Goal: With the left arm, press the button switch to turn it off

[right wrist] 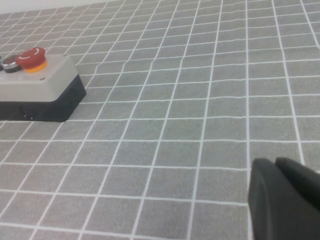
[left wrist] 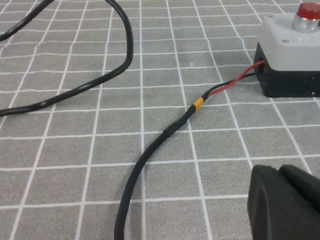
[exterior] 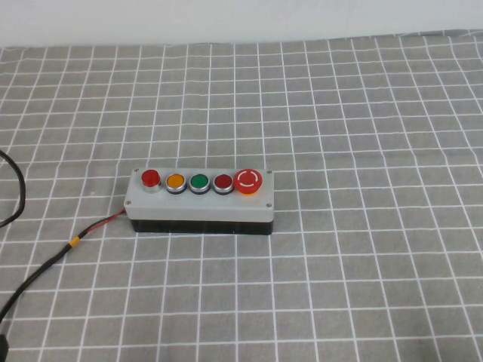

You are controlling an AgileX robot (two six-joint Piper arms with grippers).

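Button switch (exterior: 150, 178) sat at the left end of my grey box (exterior: 199, 202), while my left gripper (left wrist: 285, 202) and right gripper (right wrist: 285, 200) waited far off, fingers showing in their own wrist views.

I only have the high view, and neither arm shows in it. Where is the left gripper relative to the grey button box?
Observer: The left wrist view shows the left gripper off the grey plastic box, on the side of the end that carries the small round bright-red push button, not touching it.
Operator: Anything lying between them?
Observer: Yes. The black cable with a yellow band crosses the checked cloth between the gripper and the box.
Operator: And the right gripper?
Observer: In the right wrist view, the right gripper is clear of the box, beyond the end with the large red mushroom button.
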